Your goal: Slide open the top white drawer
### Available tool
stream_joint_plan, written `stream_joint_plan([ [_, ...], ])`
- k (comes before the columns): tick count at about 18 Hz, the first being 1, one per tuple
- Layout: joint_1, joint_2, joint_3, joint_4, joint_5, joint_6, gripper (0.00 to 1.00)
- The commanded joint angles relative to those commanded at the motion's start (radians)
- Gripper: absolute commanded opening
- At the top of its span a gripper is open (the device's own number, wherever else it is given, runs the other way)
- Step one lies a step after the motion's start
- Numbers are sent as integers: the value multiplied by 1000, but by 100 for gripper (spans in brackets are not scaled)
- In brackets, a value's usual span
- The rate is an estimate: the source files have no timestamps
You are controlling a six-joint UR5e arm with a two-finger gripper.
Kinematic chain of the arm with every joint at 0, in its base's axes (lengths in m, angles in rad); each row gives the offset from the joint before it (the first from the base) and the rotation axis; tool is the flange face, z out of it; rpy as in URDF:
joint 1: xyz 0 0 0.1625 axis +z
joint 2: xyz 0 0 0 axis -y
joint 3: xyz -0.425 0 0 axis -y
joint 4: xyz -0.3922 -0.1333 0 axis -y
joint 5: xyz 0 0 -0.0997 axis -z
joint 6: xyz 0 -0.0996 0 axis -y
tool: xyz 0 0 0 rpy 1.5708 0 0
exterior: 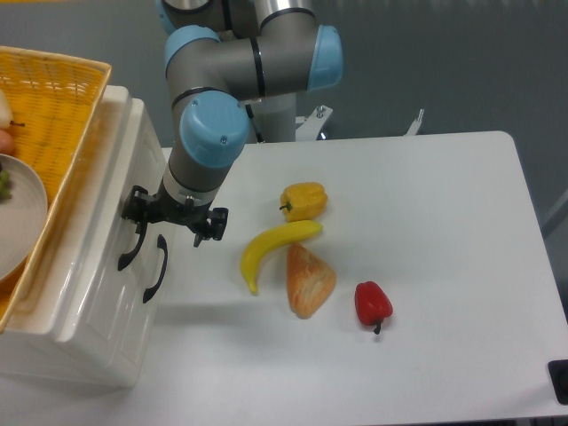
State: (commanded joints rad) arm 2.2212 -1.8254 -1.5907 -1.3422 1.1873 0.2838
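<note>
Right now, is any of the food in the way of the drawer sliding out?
Nothing visible is. The black two-finger gripper is already at the curved black handle of the glossy top white drawer; the yellow banana lies farther right, apart.

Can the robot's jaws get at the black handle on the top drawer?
Probably yes: the gripper is already right at the top white drawer's upper handle, with nothing between them.

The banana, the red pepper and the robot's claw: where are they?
banana (271, 245), fixed camera, middle of its curve
red pepper (373, 303), fixed camera, its body
gripper (171, 216), fixed camera, midway between the fingertips
</note>
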Motion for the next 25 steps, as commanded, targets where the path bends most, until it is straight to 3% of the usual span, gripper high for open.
stream_joint_plan([
  [25, 11, 0, 11, 5, 45, 17, 100],
])
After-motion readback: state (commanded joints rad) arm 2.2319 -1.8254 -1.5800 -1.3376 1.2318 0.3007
